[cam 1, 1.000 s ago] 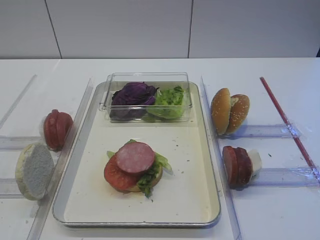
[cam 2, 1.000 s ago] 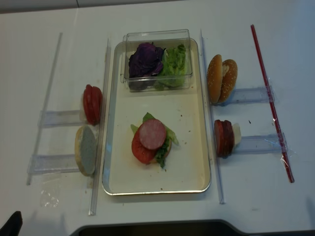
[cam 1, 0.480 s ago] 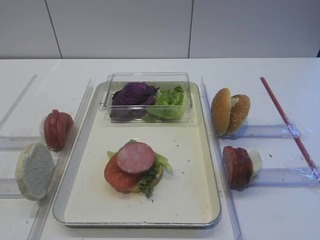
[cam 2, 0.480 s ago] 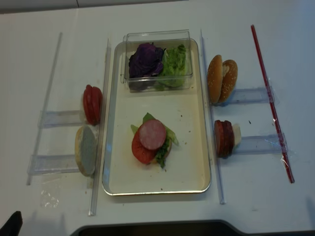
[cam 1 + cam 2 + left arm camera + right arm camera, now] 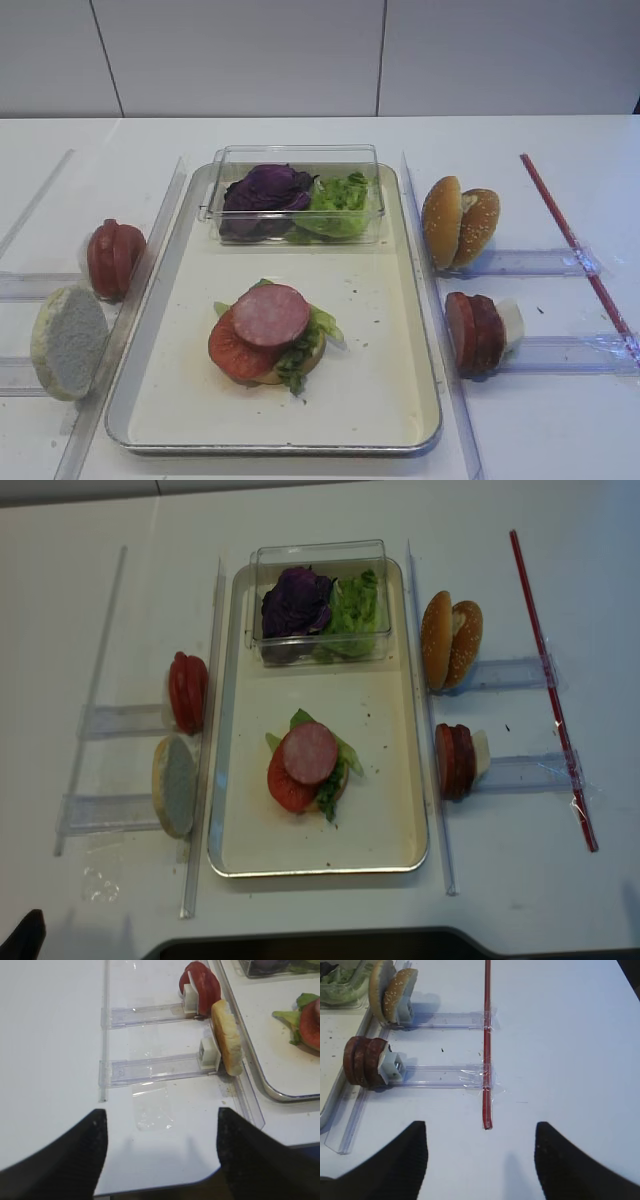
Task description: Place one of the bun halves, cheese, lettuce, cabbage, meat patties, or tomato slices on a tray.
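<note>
2 pincers, left (image 5: 159, 1147) and right (image 5: 481, 1155), gape empty. Take bun half (image 5: 68, 342) left of tray (image 5: 420, 300); seat it squarely.

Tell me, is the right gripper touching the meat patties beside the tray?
Apart. The right wrist view shows the right gripper open, with bare table between its fingers and the meat patties.

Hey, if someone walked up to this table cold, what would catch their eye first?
Probably the half-built burger in the middle of the large silver-rimmed metal tray: a pinkish-brown meat slice topping a bright red tomato slice and crinkly green lettuce. Next, the dark purple cabbage in the clear plastic box at the tray's far end.
</note>
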